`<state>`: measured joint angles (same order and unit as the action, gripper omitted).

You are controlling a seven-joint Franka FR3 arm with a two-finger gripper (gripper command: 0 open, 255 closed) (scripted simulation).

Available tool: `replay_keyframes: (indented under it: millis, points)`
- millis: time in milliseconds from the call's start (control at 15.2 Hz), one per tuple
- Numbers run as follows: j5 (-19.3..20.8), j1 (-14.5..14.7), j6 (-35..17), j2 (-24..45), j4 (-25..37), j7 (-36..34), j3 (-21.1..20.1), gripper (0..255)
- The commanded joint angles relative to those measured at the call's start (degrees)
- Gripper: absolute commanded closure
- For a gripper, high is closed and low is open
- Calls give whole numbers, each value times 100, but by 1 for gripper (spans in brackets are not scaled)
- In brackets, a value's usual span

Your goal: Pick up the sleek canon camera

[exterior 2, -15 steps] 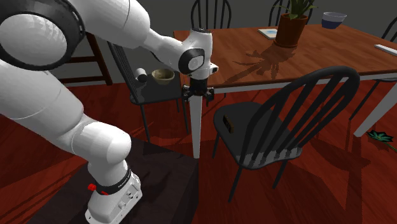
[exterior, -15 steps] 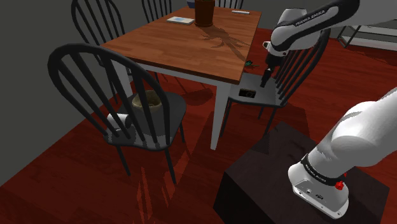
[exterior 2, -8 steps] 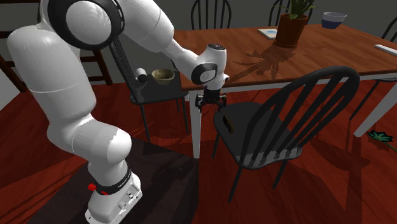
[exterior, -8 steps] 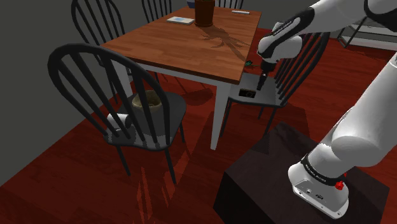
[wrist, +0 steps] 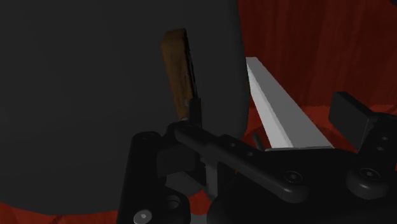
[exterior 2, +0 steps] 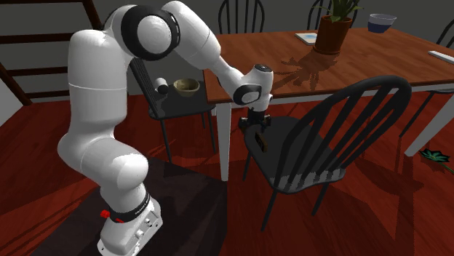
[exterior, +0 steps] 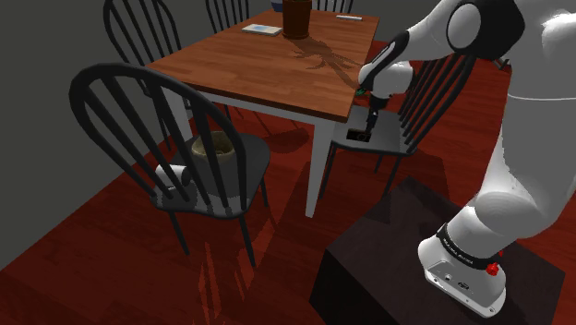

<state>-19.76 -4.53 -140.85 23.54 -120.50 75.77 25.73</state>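
The camera is a small flat dark slab lying on the seat of a black spindle-back chair, close to the table's corner. My black gripper hangs just above it, pointing down, fingers open and empty. In the second exterior view the gripper hovers over the camera at the seat's far left edge. In the wrist view the camera shows a brownish face with a dark edge on the dark seat, ahead of one black finger.
A wooden table with a white leg stands right beside the chair. On it are a potted plant and a book. A second black chair holds a bowl and a pale mug. The chair's back rises behind the gripper.
The arm has swung toward the shoulder view's left and come down over the chair seat, bringing the gripper close above the camera. The fingers stayed open.
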Motion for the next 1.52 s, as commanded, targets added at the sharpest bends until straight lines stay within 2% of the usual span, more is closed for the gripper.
replay_keyframes:
  millis: [0,264,924,990,1188,1386,1452]
  points:
    - [-217,-244,-32,496,448,364,-178,0]
    - [-413,-644,3,1397,1410,824,-483,0]
    - [-628,-804,-318,1928,1618,993,-687,0]
    - [-633,-802,-345,1885,1551,1014,-684,255]
    - [-593,-739,-243,1931,1706,892,-673,255]
    - [-620,-824,-212,2146,1956,910,-712,255]
    - [-643,-842,-278,2123,1865,961,-722,255]
